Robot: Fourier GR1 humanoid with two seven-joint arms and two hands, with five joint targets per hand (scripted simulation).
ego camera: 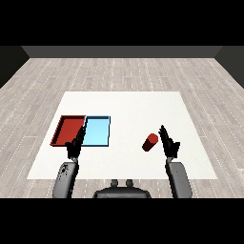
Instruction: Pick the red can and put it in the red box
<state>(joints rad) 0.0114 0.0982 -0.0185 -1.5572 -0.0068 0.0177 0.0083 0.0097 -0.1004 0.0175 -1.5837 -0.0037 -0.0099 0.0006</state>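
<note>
red can standing free, right robot hand open beside it

the red can (150,142) stands upright on the white table (128,105), its round top facing up. it sits well apart from the red tray (61,129), which lies at the left of the table, touching or just beside the light blue tray (107,125).

the right robot hand (168,142) stands just beside the can on its right, fingers straight and pointing up and away; it holds nothing, and no contact with the can shows. the left robot hand (75,144) hovers at the near edge of the trays, fingers also extended and holding nothing.

judging by its look, the can is a rigid, light cylinder with a smooth wall, so it may tip if nudged along the table. the sensible hold is across the middle of its round body, fingers on one side and thumb on the other, curling round it rather than pinching an end. once gripped, it must cross over the blue tray to reach the red one.
</note>
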